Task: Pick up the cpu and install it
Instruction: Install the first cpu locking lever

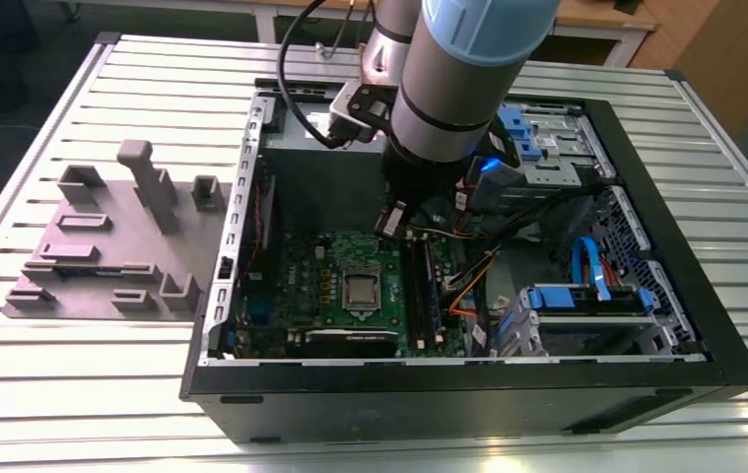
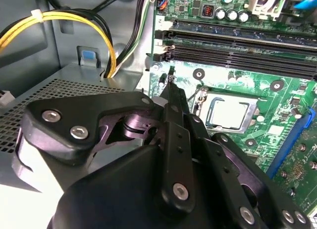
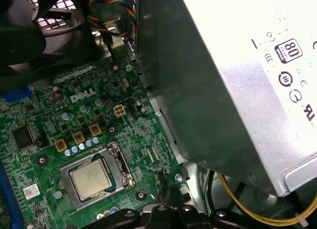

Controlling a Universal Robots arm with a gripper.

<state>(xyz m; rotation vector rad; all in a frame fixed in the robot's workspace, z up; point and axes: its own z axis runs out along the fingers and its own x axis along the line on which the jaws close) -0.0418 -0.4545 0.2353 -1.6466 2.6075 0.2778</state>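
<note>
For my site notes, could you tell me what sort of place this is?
Probably a robotics lab or test bench: an open computer case lies on a slatted metal table, beside a grey fixture block, with wooden desks behind.

Slatted metal table (image 1: 71,414); wooden desk (image 1: 610,20) behind.

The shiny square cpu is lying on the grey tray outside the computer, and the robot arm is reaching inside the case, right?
Not quite. The cpu is not on the grey tray; it already sits in the socket of the green motherboard inside the case, as both wrist views show. The robot arm does reach inside the case.
</note>
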